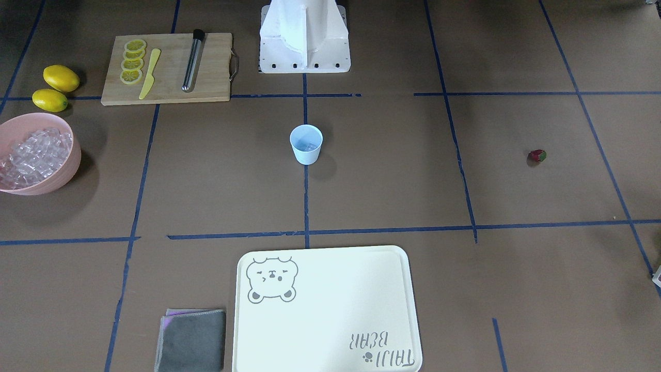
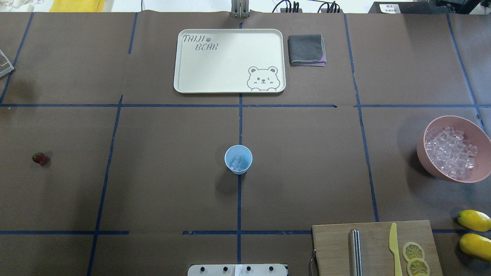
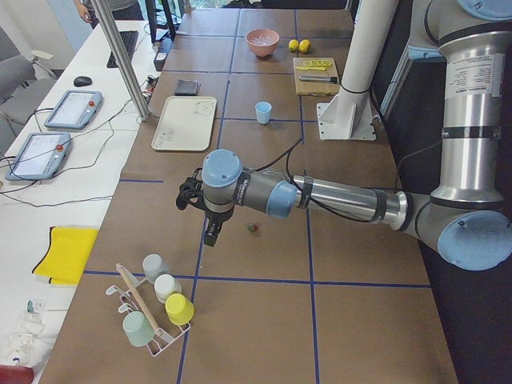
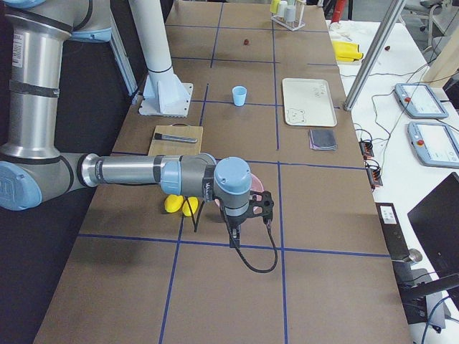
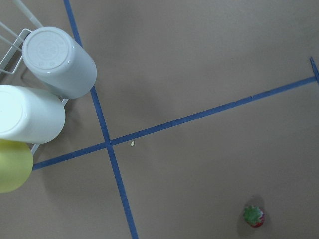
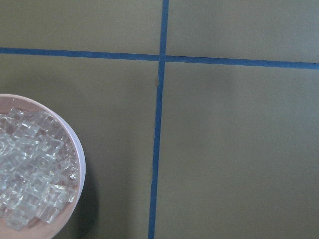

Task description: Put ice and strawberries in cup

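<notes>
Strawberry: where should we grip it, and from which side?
Grip the strawberry across its red body, just under the green cap, coming straight down. It lies alone on bare table, so both sides are free, and it is small and rounded, so a side approach would likely roll it. The left end effector hangs nearest.

The table, papered brown with blue tape lines, has the cup at its middle and the strawberry well off to the robot's left. Tray and cloth lie at the far edge. Bowl, lemons and board sit on the right, with a rack at the left end.
</notes>
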`<action>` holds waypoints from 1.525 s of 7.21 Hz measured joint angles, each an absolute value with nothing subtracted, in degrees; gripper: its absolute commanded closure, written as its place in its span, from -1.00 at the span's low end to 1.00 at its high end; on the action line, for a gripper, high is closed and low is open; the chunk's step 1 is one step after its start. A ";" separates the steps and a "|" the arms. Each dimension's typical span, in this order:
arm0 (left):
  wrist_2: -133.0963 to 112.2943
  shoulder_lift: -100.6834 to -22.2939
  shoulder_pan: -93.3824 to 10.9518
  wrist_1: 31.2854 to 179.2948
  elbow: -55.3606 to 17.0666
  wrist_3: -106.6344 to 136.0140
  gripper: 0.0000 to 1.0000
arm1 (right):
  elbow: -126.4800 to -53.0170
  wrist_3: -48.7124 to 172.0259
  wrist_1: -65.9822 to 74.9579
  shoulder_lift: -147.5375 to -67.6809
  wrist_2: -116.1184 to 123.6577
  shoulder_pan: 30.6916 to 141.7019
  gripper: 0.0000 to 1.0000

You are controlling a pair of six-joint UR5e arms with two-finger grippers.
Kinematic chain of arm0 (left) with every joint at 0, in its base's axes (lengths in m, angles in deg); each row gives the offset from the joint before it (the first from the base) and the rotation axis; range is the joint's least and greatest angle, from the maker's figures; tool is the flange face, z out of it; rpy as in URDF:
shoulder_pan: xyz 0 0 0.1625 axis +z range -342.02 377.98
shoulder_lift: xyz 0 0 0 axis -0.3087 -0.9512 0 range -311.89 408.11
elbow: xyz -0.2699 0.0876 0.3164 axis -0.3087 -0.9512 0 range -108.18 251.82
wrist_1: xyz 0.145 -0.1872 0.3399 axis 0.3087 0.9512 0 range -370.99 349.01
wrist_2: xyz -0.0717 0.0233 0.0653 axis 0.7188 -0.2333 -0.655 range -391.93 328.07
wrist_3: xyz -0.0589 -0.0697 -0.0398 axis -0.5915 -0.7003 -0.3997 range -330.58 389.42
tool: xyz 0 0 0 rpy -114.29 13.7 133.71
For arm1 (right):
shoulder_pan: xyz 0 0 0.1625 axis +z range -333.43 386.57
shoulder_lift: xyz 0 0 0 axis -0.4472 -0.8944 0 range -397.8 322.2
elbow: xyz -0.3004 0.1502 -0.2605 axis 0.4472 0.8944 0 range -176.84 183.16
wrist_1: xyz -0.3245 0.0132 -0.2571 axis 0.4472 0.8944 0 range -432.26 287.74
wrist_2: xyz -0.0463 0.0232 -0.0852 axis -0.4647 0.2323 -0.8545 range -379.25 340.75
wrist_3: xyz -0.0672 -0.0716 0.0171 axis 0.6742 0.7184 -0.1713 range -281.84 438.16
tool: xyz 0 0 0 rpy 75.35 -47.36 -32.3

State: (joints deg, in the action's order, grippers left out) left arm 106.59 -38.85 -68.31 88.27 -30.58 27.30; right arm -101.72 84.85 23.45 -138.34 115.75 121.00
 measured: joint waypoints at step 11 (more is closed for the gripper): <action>85.13 -31.61 -33.90 120.84 -25.98 -17.36 -1.00 | -101.61 84.74 21.01 -138.87 115.75 120.98 -0.99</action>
State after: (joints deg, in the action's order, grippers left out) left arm 85.13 -31.61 -33.90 120.84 -25.98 -17.36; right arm -101.61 84.74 21.01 -138.87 115.75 120.98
